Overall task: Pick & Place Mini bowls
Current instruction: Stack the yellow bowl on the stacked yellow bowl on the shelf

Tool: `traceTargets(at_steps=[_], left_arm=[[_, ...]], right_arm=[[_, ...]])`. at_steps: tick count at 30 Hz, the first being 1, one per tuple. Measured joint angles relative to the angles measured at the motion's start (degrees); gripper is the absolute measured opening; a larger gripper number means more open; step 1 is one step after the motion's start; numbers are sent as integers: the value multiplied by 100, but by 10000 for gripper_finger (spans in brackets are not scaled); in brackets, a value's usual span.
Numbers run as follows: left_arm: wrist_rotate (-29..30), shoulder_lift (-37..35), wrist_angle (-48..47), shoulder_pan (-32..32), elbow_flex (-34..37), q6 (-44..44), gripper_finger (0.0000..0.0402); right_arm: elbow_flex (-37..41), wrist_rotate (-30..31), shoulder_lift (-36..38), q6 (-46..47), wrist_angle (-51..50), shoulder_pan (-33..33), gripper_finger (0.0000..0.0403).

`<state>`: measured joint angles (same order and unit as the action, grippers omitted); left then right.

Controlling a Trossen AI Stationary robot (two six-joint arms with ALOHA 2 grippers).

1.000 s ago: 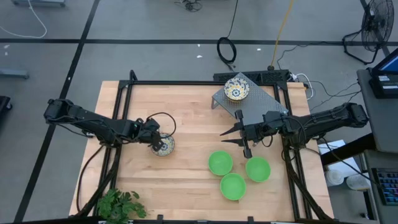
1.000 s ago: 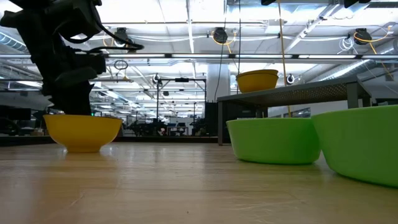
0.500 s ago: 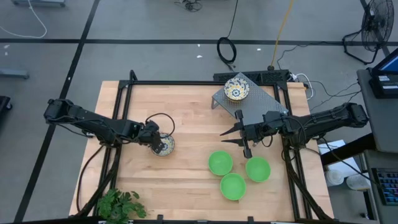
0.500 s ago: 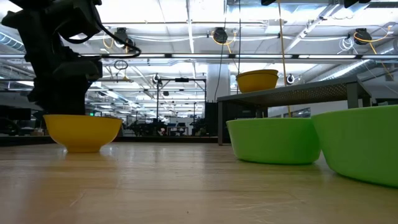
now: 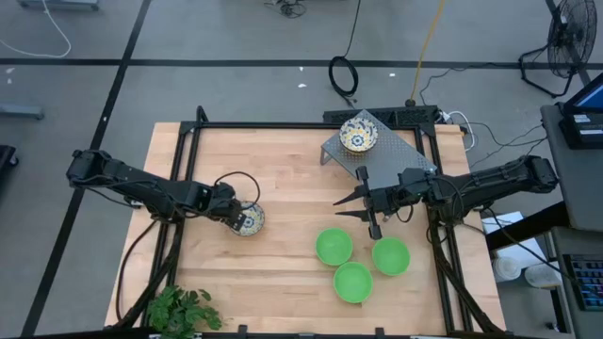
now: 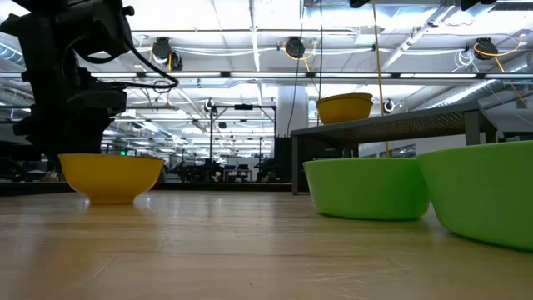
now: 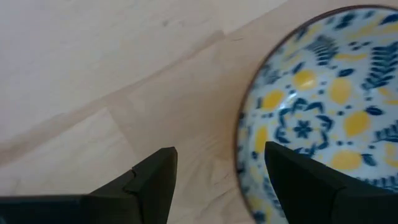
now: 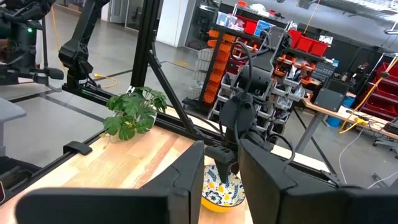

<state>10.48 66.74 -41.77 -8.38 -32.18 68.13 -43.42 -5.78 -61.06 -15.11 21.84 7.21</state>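
A floral mini bowl (image 5: pixel 251 220), yellow outside (image 6: pixel 110 176), stands on its base on the wooden table. My left gripper (image 5: pixel 236 216) is open over the bowl's left rim; in the left wrist view (image 7: pixel 221 152) one finger stands over the patterned inside and the other over bare wood. I see no touch. A second floral bowl (image 5: pixel 359 135) sits on the grey perforated rack (image 5: pixel 396 155). Three green bowls (image 5: pixel 334 247), (image 5: pixel 390 255), (image 5: pixel 353 282) stand close together at the near right. My right gripper (image 5: pixel 337 208) is open and empty, right of the table's middle. A third floral bowl is not in view.
A black frame (image 5: pixel 283 125) runs around the table's edges. A small green plant (image 5: pixel 184 309) stands at the near left corner. Bare wood lies between the floral bowl and the green bowls. The rack stands on legs at the far right (image 6: pixel 391 125).
My left gripper has drawn a little toward the table's left edge over the floral bowl, which stays in place on the table.
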Motion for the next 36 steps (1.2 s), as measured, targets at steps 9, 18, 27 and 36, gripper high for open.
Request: traceTargets(at_steps=[9,18,27,36], left_arm=[[21,0,-1,0,0,-8,243],[2,2,-3,0,0,6,243],[4,0,1,0,0,166,202],[8,0,10,0,0,78,96]], right_arm=[[0,0,0,-31,11,-1,86],[0,0,0,-2,11,1,86],[0,0,0,32,14,0,86],[0,0,0,0,14,0,86]])
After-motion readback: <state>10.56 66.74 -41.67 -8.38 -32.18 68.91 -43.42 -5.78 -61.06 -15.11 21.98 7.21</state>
